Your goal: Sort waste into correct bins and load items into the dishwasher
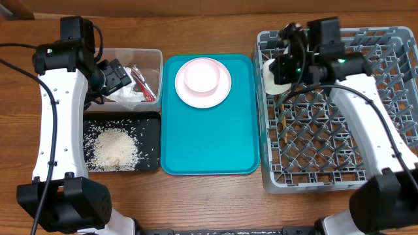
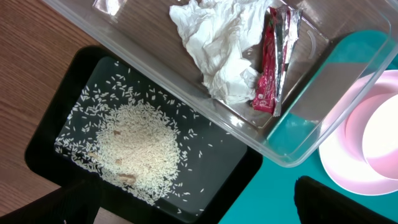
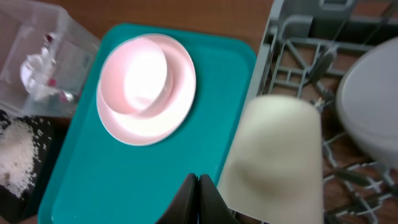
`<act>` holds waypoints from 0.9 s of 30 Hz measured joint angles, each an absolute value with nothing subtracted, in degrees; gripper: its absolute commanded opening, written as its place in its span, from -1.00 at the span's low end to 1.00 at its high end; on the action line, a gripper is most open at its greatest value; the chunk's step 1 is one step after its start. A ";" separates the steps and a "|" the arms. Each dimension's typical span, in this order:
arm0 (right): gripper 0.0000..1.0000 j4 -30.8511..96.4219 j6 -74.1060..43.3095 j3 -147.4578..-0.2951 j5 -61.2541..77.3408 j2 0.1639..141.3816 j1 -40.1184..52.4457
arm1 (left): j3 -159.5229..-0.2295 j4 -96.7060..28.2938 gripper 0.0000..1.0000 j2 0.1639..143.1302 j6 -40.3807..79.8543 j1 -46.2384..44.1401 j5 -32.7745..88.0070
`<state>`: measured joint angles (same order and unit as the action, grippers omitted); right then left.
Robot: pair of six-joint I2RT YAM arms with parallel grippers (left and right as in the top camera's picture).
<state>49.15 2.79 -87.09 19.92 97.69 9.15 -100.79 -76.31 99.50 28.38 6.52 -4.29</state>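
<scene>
The right pincer has its two fingers pressed together with nothing visibly between them. Just beside it, on its right in the wrist view, hangs the blurred cream side of the small white cup, over the left edge of the grey lattice dish rack. Whether a finger touches the cup cannot be told from here. A smooth grey bowl sits deeper among the pegs.

The next piece to load is probably the pale pink bowl, nested on the round pink plate at the far end of the teal tray. It lies to the left of this pincer, beyond the rack's wall. Both are glossy and round, so no long axis governs the approach.

The left pincer gapes wide and empty above the clear tub, which holds a crumpled tissue and a red foil wrapper. Loose rice is heaped in the matte black tray. The right arm seems nearer the pink bowl.
</scene>
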 measured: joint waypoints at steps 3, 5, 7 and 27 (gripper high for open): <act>-0.92 50.78 2.81 -86.11 18.98 99.98 9.04 | -100.79 -76.31 1.00 99.50 28.38 6.52 -4.29; -0.92 52.29 2.81 -85.76 17.98 101.36 9.04 | -100.79 -76.31 1.00 99.50 28.38 6.52 -4.29; -0.92 53.65 2.76 -85.60 16.69 102.35 9.04 | -100.79 -76.29 1.00 99.50 28.38 6.52 -4.29; -0.79 55.70 -0.12 -85.41 20.51 94.28 9.15 | -100.77 -76.29 1.00 99.50 28.38 6.52 -4.29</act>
<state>55.70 -0.12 -85.41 20.51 94.28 9.15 -100.77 -76.29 99.50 28.38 6.52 -4.29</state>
